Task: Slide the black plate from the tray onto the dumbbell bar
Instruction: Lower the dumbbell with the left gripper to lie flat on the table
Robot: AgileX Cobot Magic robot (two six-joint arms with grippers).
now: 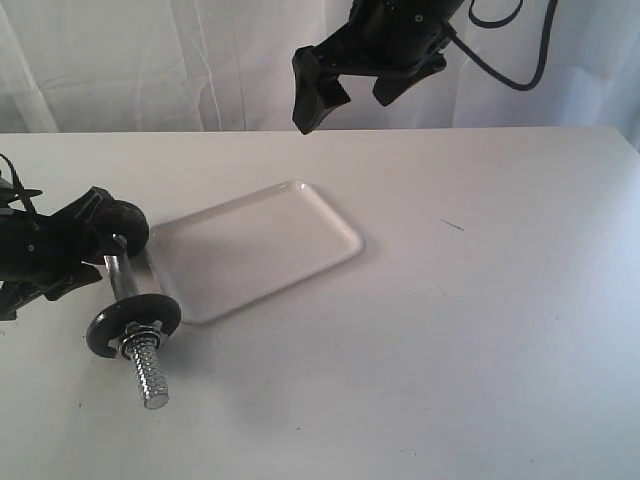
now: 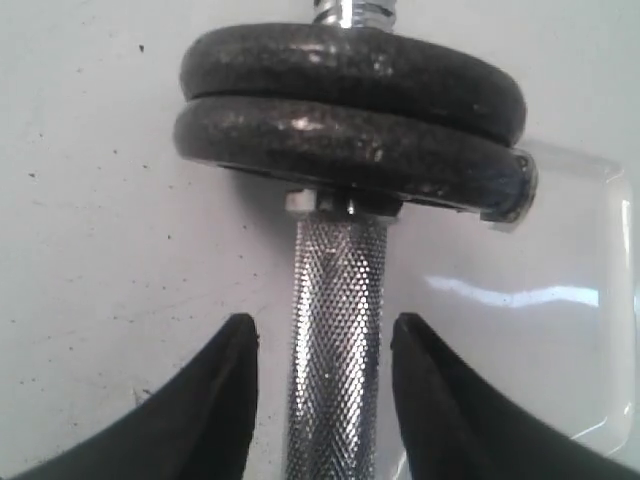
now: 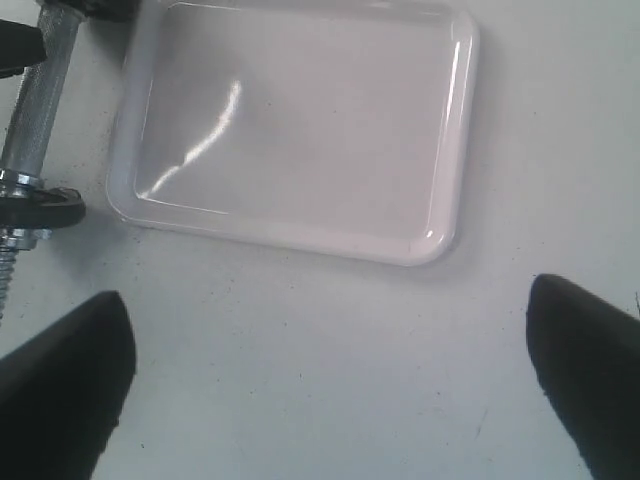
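One tray [image 1: 260, 250] lies on the table [image 1: 480, 340], toward its left edge. One dumbbell bar [image 1: 122, 278] lies beside the tray, nearer that edge. The bar carries three black plates. Two plates [image 2: 350, 140] sit pressed together at the end toward the table's far edge, where the exterior view shows only a single dark mass. One plate [image 1: 105, 330] sits alone at the end toward the near edge. Two silver collar nuts show, one [image 2: 340, 203] against the pair and one [image 1: 140, 337] against the single plate. Two threaded ends show, one [image 1: 152, 378] near and one [image 2: 355, 10] far. There are two grippers, the left gripper [image 2: 322, 330] and the right gripper [image 1: 345, 114], each with two black fingers.
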